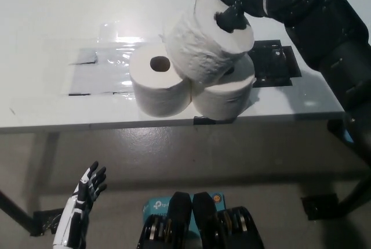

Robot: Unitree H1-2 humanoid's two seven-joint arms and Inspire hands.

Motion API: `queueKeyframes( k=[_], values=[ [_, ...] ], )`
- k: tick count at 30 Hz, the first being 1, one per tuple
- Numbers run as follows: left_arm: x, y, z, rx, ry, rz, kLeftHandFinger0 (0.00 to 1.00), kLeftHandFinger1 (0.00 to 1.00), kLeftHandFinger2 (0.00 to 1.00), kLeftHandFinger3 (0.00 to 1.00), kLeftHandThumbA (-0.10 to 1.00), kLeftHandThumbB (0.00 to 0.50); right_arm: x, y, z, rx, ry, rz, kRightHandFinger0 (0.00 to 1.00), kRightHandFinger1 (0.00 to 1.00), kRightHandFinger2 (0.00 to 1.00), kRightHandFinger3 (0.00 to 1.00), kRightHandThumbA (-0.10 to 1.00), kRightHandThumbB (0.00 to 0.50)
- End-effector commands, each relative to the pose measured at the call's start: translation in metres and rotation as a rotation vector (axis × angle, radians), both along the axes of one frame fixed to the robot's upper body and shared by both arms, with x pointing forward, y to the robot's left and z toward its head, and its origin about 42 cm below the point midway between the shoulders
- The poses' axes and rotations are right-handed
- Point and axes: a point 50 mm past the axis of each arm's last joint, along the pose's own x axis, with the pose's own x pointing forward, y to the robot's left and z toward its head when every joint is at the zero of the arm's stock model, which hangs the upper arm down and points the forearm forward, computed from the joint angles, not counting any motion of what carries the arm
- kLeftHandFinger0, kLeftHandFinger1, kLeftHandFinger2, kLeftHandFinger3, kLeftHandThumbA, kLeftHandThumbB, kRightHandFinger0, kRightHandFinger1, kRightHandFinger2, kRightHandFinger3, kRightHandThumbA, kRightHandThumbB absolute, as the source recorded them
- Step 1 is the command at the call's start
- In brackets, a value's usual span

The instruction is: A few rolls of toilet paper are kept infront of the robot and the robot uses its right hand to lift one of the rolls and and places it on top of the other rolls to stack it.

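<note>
The white left hand (81,202) is seen nearest, low at the left and below the table edge, with its fingers spread apart and nothing held (it takes no part in the work). Beyond it, at the front of the white table (52,104), 2 rolls are stood on end, just beside each other: the left roll (159,80) with its core hole facing up, and the right roll (226,92), largely covered from above. A further roll behind them may be hidden; this cannot be told.

Above and between these 2, the lifted roll (208,40) is held tilted, its lower edge at or just over the tops of the rolls beneath. It is gripped by the black right hand (229,2), whose fingers are stretched out along its far side, with one tucked into the core.

The lift is judged done. The roll is not yet levelled, seated or released, so the stacking itself is left.
</note>
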Motion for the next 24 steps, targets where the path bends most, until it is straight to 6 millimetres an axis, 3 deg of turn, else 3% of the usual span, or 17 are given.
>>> queueKeyframes(
  k=[1, 15, 17, 20, 24],
  values=[
    [0.002, 0.003, 0.013, 0.023, -0.058, -0.026, 1.0, 1.0, 1.0, 1.0, 1.0, 0.115, 0.0, 0.008, 0.046, -0.046, -0.043, 0.06, 1.0, 1.0, 1.0, 1.0, 0.73, 0.305],
    [0.001, 0.003, 0.014, 0.011, -0.057, -0.025, 1.0, 1.0, 1.0, 1.0, 1.0, 0.102, 0.0, 0.015, 0.07, 0.012, -0.08, 0.044, 1.0, 1.0, 1.0, 1.0, 0.76, 0.286],
    [0.002, 0.003, 0.014, 0.011, -0.057, -0.025, 1.0, 1.0, 1.0, 1.0, 1.0, 0.102, 0.0, 0.016, 0.073, 0.019, -0.087, 0.027, 1.0, 1.0, 1.0, 1.0, 0.79, 0.336],
    [0.002, 0.003, 0.014, 0.008, -0.055, -0.025, 1.0, 1.0, 1.0, 1.0, 1.0, 0.103, 0.0, 0.019, 0.079, 0.028, -0.118, 0.016, 1.0, 1.0, 1.0, 1.0, 0.87, 0.364],
    [0.002, 0.002, 0.014, 0.011, -0.056, -0.027, 1.0, 1.0, 1.0, 1.0, 1.0, 0.1, 0.0, 0.022, 0.087, 0.036, -0.159, -0.026, 1.0, 1.0, 1.0, 1.0, 0.87, 0.357]
  ],
)
